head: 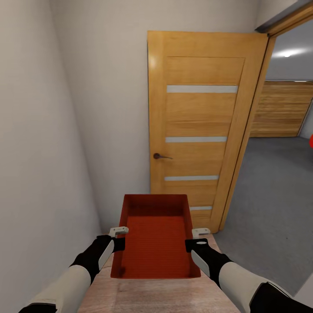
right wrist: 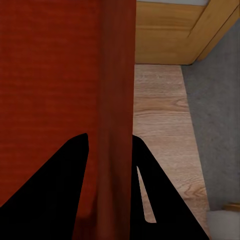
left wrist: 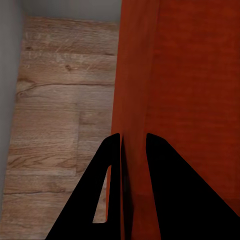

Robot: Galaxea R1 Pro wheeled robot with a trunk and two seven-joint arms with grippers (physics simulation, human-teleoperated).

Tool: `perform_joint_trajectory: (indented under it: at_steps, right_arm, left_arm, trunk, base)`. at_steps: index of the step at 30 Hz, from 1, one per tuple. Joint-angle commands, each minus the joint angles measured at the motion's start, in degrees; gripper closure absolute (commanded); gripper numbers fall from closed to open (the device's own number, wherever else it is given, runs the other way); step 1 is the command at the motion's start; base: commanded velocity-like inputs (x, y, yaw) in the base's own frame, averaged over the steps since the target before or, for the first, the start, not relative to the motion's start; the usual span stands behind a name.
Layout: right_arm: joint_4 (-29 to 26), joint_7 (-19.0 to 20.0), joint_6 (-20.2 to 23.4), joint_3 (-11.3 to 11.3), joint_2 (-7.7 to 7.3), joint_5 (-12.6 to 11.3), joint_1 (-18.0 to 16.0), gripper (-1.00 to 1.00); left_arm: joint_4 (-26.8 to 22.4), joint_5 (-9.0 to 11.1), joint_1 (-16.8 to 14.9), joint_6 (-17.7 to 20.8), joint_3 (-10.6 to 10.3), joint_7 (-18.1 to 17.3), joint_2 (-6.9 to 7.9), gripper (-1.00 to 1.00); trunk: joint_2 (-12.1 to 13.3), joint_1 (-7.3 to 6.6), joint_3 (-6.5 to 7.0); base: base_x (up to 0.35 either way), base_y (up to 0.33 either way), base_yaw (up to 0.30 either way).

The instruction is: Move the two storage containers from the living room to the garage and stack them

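Observation:
One orange-red storage container [head: 156, 243] hangs level in front of me, held between both arms above light wood planks. My left gripper [head: 118, 234] is shut on its left wall and my right gripper [head: 198, 237] is shut on its right wall. In the left wrist view the dark fingers of the left gripper [left wrist: 132, 145] pinch the thin red wall of the container [left wrist: 132, 90]. The right wrist view has the right gripper [right wrist: 110, 140] clamped the same way on the container's other wall [right wrist: 117, 75]. Through the doorway at the right lies the garage's grey floor [head: 269, 208].
An open wooden door [head: 200, 130] with a dark handle stands straight ahead against the wall. A pale wall [head: 39, 152] runs close along my left. Beyond the doorway is a wide plank door [head: 282, 108]. A small red shape [head: 311, 141] shows at the right edge, too cut off to identify.

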Motion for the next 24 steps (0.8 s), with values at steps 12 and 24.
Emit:
perform_joint_trajectory:
  at_steps: [12, 24]
  right_arm:
    - [-0.17, -5.06, 0.19, -1.86, 0.14, 1.77, -0.08, 1.00]
    - [-0.18, -5.08, 0.17, -1.86, 0.11, 1.77, -0.08, 1.00]
  left_arm:
    - [0.01, 1.03, 0.04, 0.29, 0.11, 0.77, -0.02, 1.00]
    - [0.01, 1.03, 0.04, 0.37, 0.10, 0.77, 0.06, 1.00]
  trunk:
    - [-0.05, 0.02, -0.02]
    - [-0.05, 0.02, -0.02]
  base:
    - [0.000, 0.000, -0.241]
    - [0.056, 0.045, -0.277]
